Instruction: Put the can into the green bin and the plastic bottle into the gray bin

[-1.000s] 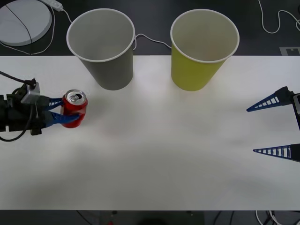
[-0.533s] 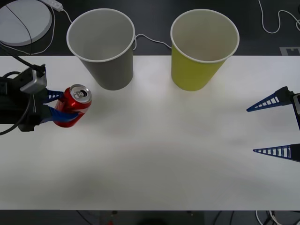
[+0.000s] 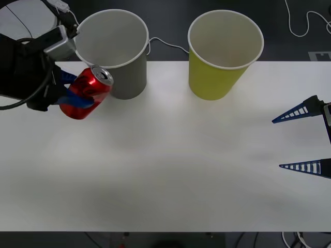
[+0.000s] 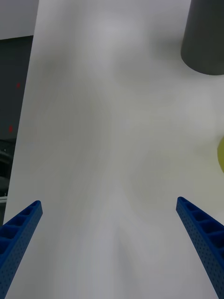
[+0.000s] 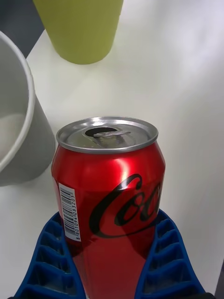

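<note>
My left gripper [image 3: 72, 92] is shut on the red can [image 3: 87, 92], which hangs tilted above the table, just left of the gray bin [image 3: 115, 51]. In the left wrist view the can [image 5: 109, 187] sits between my blue fingers [image 5: 51, 261], its silver top toward the gray bin [image 5: 16, 135] and the green bin [image 5: 79, 28]. The green bin [image 3: 223, 54] stands upright to the right of the gray one at the table's far edge. My right gripper [image 3: 305, 139] waits open at the right edge, with nothing between its fingers [image 4: 200, 233]. The plastic bottle is out of view.
The white table [image 3: 181, 170] lies bare between the two arms. Behind the far edge are a white round device [image 3: 20, 20] and white cables [image 3: 302, 23] on a dark floor. The gray bin's base [image 4: 205, 37] is far off in the right wrist view.
My left gripper has lifted the can off the table and carried it up and toward the gray bin, tilting it. The right arm has not moved.
</note>
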`<action>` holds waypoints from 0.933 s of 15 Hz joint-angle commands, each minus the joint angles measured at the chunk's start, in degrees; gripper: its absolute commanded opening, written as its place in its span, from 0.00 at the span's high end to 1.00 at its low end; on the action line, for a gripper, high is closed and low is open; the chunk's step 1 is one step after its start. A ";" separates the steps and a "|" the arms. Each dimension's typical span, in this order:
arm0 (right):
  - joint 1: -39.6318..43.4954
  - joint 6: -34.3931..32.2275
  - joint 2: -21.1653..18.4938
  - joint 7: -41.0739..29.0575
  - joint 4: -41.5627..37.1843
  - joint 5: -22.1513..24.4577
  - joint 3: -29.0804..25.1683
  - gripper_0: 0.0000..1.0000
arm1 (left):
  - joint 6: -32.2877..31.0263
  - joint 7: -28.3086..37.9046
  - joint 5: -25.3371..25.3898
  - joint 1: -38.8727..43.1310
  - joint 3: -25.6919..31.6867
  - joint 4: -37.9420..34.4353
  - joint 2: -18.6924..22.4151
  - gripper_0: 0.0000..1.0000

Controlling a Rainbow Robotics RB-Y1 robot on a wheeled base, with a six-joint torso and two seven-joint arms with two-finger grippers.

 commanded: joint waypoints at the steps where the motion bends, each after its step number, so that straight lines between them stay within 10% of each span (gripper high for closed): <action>1: 0.00 0.00 0.00 0.00 0.00 0.00 0.00 0.00 | 0.03 5.01 0.59 -12.66 -9.60 4.38 0.46 1.00; 6: 0.00 0.00 0.00 0.00 0.00 0.00 0.00 0.00 | -0.49 6.41 2.26 -35.24 -26.21 15.89 -4.64 0.99; 14: 0.00 0.00 0.00 0.00 0.00 0.00 0.00 0.00 | 1.88 10.81 1.12 -55.99 -37.90 40.50 -24.15 0.99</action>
